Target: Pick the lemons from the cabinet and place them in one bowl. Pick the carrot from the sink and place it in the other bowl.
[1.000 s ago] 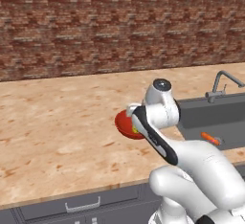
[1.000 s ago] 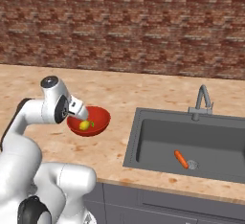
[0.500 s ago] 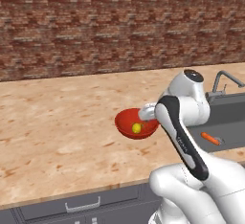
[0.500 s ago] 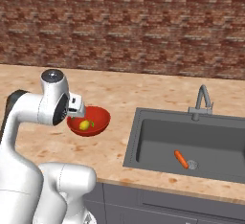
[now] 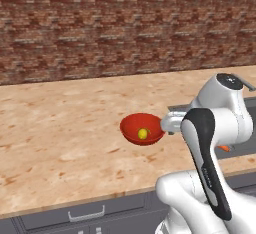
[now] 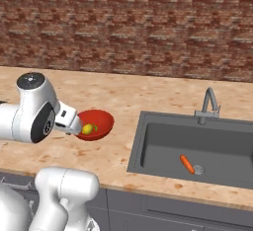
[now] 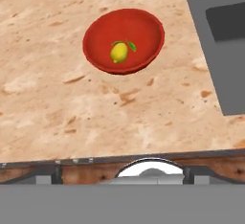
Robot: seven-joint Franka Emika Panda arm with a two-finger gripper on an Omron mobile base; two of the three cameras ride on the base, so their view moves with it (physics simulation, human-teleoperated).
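Observation:
One lemon (image 7: 119, 52) lies in the glossy red bowl (image 7: 143, 27) on the counter, also seen as the lemon (image 5: 143, 134) in the bowl (image 5: 131, 125) and the lemon (image 6: 88, 129) in the bowl (image 6: 101, 118). My gripper (image 7: 122, 173) hangs above the counter's front edge, nearer than the bowl, open, its fingertips (image 7: 47, 175) wide apart with nothing between them. The carrot (image 6: 187, 164) lies in the sink (image 6: 136, 156) beside the drain. The cabinet and the other bowl are out of view.
A curved faucet (image 6: 210, 104) stands behind the sink. A brick wall (image 6: 128, 27) backs the speckled counter (image 5: 60, 128). Grey drawer fronts (image 5: 85, 213) run below the counter's edge. The sink's corner (image 7: 225, 74) lies right of the bowl.
The arm has swung rightward in the left base view and uncovered the red bowl with its lemon. Bowl, lemon and carrot have stayed put. The gripper has stayed open.

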